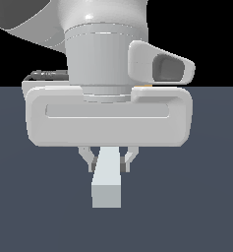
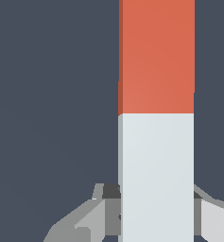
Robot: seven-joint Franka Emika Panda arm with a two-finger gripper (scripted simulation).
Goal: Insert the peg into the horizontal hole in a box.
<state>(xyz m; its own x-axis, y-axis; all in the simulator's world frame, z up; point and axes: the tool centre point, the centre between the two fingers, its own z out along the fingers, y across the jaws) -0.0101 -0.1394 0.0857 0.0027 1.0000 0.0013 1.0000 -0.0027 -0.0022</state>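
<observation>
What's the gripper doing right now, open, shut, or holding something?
Gripper: closed on the peg, a finger on each side of its pale grey-white half; the orange-red half sticks out beyond the fingers.

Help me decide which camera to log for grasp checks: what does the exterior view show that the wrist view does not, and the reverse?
Only the exterior view shows the gripper body with the arm above it, and the pale end of the peg pointing toward the camera. Only the wrist view shows the peg's orange-red half and the seam with the grey-white half. Both show the fingers on either side of the pale half, closed on it, over dark floor. Only the exterior view shows a thin sliver of the box; neither shows the hole.
</observation>
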